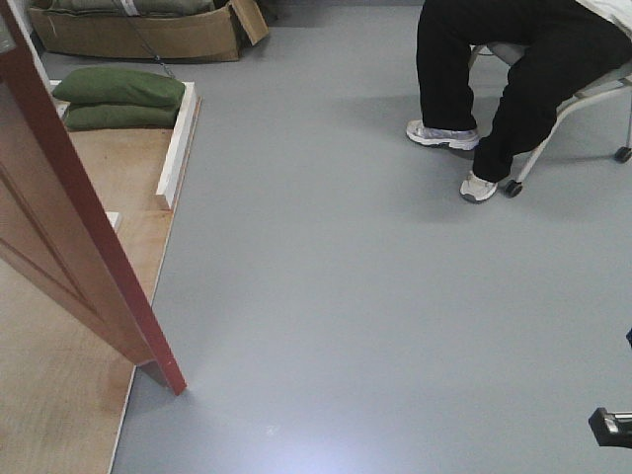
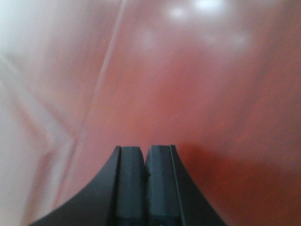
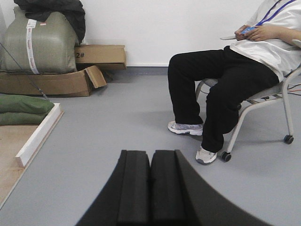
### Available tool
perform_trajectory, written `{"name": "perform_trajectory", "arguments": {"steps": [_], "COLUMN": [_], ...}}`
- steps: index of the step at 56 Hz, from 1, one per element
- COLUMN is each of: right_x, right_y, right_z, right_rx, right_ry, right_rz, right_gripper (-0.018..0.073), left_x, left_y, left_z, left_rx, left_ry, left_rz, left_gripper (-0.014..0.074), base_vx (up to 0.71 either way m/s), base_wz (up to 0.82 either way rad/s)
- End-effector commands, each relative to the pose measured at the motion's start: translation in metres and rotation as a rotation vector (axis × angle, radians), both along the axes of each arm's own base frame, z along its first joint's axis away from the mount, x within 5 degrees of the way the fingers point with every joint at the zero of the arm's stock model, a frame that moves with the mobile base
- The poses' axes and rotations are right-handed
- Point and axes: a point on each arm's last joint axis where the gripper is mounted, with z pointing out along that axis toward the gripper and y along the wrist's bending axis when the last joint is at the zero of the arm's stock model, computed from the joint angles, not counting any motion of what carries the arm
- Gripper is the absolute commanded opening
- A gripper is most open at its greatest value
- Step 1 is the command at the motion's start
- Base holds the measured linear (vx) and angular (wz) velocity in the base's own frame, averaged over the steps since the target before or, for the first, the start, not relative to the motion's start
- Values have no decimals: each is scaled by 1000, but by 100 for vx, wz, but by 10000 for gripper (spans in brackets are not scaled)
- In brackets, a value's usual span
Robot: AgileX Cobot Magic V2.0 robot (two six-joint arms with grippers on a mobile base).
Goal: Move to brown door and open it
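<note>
A seated person (image 3: 225,80) (black trousers, pale trainers) occupies a chair (image 3: 238,128); green sandbags (image 1: 118,89) lie near a cardboard box (image 1: 138,39).

Left end effector (image 2: 146,162) pads pressed together. Brown door (image 2: 211,94) fills the frame, blurred, close; contact unclear. Panel moulding (image 2: 101,80) runs diagonally at left, glare spots (image 2: 207,5) along top edge.

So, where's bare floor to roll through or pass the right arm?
Bare grey floor runs between the brown door and the seated person, back to the cardboard box. Crowded left: green sandbags and white rail on the plywood platform.
</note>
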Motion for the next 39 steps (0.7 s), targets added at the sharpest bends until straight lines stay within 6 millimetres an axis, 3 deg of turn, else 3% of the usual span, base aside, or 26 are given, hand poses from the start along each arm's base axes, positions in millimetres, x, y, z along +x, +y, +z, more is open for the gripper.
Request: {"name": "perform_trajectory", "arguments": {"steps": [1,28,39], "right_x": [0,0,0], "right_y": [0,0,0], "right_z": [6,6,6], "right_rx": [-8,-8,-8], "right_ry": [-89,-89,-89], "right_rz": [-4,-4,-4], "right_gripper": [0,0,0], "left_x": [-10,3,4], "left_y": [-3,-1,-19], "left_z": [19,5,7], "left_rx": [11,3,2], "left_ry": [-52,-16,-22], "left_rz": [-7,-8,-41], "left_gripper": [-6,-6,-6], "base_vx": [0,0,0], "base_wz": [0,0,0]}}
